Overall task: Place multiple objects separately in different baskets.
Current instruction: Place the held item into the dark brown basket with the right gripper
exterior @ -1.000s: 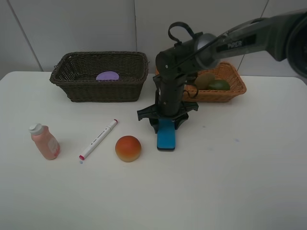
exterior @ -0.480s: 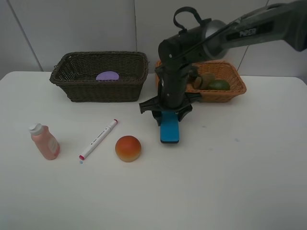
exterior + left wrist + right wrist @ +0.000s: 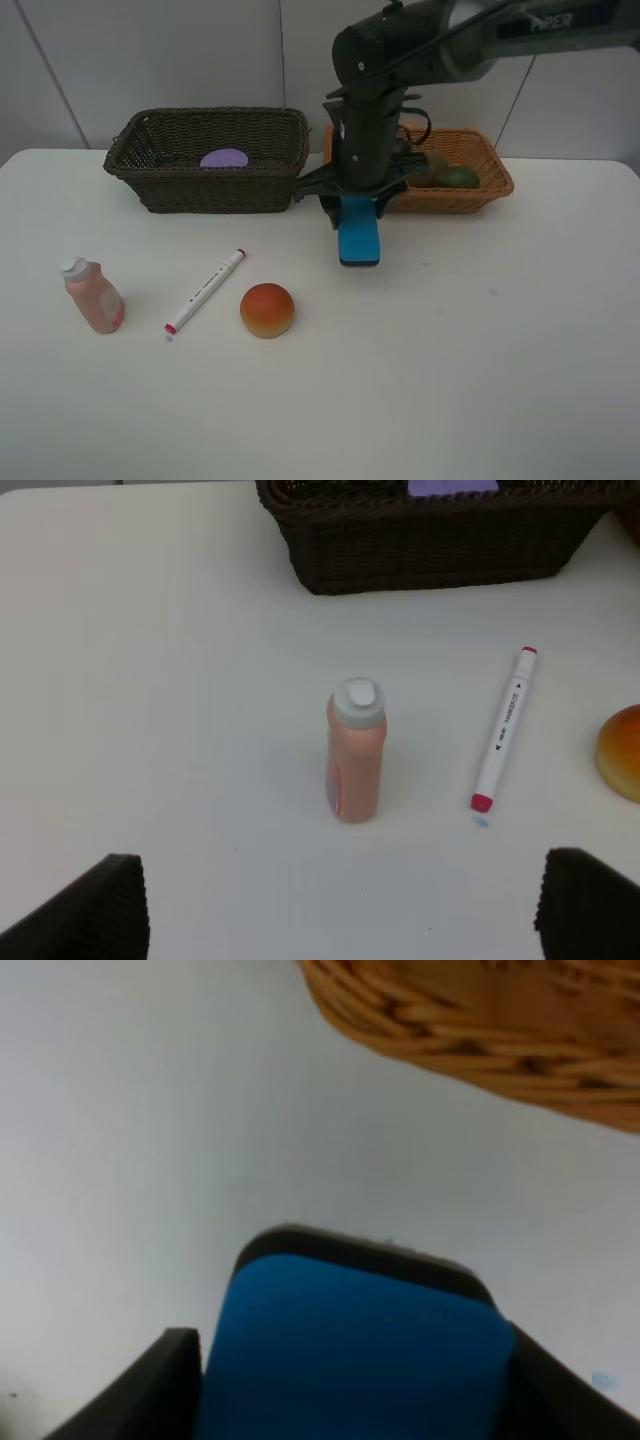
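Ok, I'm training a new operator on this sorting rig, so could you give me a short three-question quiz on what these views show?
1. True or false: the right gripper is shut on the blue eraser.
2. Which item lies in the dark brown basket? A) purple-lidded jar B) white marker C) pink bottle
3. Fill in: ___ items rest on the bare table, held by no gripper.

Key: 1 true. 2 A. 3 three: the pink bottle, the white marker and the orange-red fruit.
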{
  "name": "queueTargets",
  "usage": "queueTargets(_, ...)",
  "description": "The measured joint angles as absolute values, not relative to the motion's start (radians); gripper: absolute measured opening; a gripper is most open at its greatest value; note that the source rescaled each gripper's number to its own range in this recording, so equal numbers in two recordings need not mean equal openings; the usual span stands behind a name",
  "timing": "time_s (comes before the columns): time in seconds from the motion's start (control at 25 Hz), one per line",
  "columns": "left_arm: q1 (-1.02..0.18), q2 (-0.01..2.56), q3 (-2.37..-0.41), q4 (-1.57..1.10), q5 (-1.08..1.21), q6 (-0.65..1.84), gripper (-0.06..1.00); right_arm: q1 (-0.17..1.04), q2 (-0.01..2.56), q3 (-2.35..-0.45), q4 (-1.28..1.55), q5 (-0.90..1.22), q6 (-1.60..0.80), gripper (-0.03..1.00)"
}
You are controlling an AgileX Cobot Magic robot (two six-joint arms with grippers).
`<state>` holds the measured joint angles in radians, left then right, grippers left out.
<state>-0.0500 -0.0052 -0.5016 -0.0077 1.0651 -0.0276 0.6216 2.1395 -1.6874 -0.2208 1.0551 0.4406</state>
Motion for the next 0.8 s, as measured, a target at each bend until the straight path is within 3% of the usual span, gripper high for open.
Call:
queueTargets(0.44, -0.05, -0.005, -0.502, -0.008, 1.065, -0.028, 1.0, 0.622, 2.139, -1.895, -0.191, 1.074, 0.302, 0.07)
queueTargets(0.8, -0.05, -0.005, -0.502, -0.008, 1.065, -0.028, 1.0, 0.622, 2.133, -1.907, -0.135, 0.872, 0.149, 0.07)
